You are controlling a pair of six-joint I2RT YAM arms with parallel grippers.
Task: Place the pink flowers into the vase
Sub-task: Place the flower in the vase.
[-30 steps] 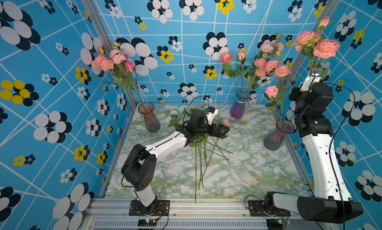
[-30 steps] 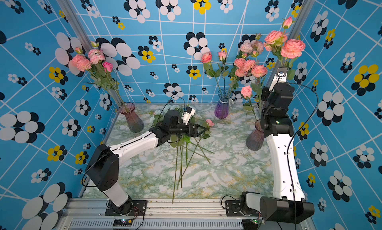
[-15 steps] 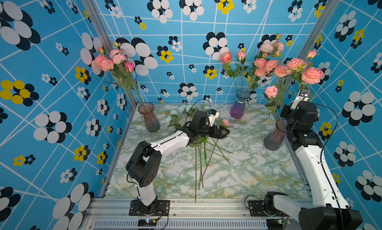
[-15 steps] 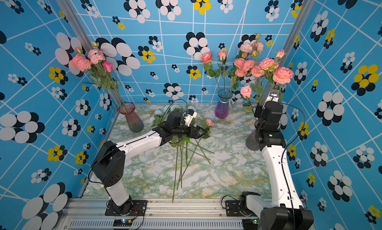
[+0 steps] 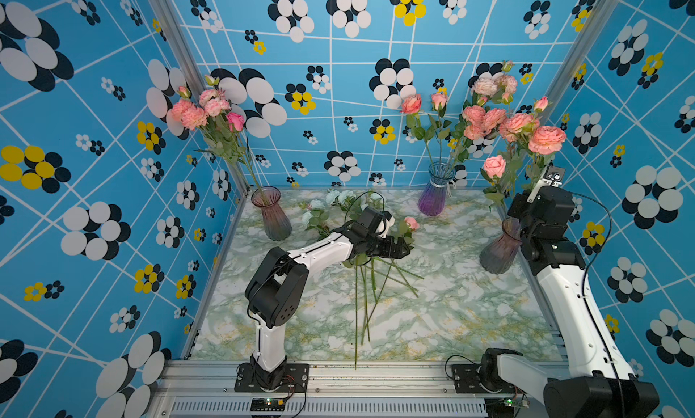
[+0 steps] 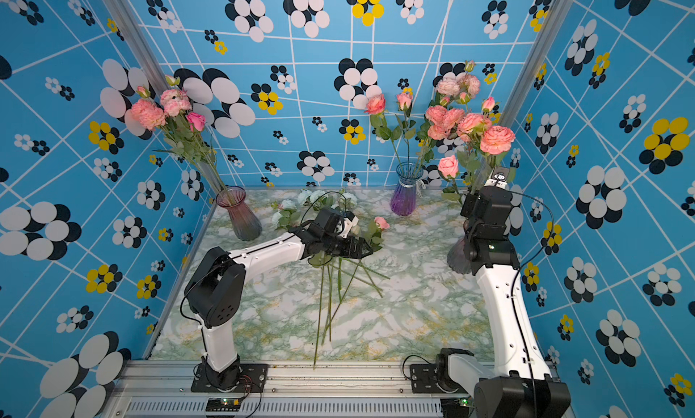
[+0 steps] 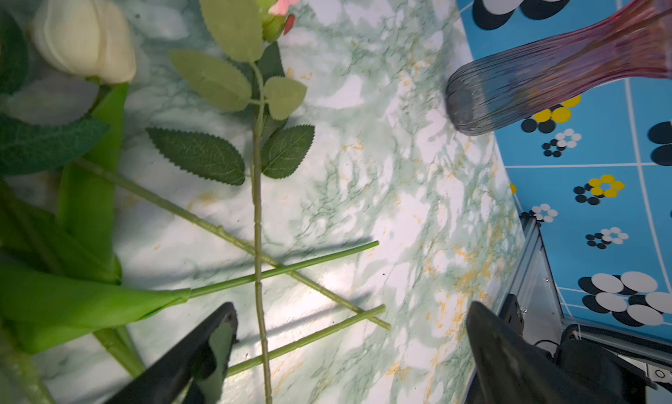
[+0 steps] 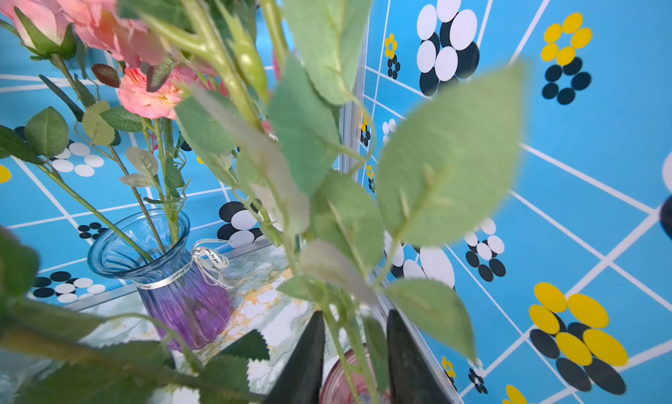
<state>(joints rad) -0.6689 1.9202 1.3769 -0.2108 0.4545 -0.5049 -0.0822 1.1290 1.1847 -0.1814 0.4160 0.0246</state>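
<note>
No legible txt (ribbon (image 8: 211, 258) script unreadable).

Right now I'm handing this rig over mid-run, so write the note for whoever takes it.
Left gripper: open, over the pink rose stem lying on the table, gripping nothing.
Right gripper: jaws apart around a stem entering the smoky vase.
Done: pink flowers stand in it, the purple vase and the corner vase.
Left: that pink rose; leave the pale flowers.

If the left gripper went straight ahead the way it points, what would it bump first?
Likely the green stems lying crossed just ahead of the open left gripper, unless it passes above them; its height over them is unclear.
</note>
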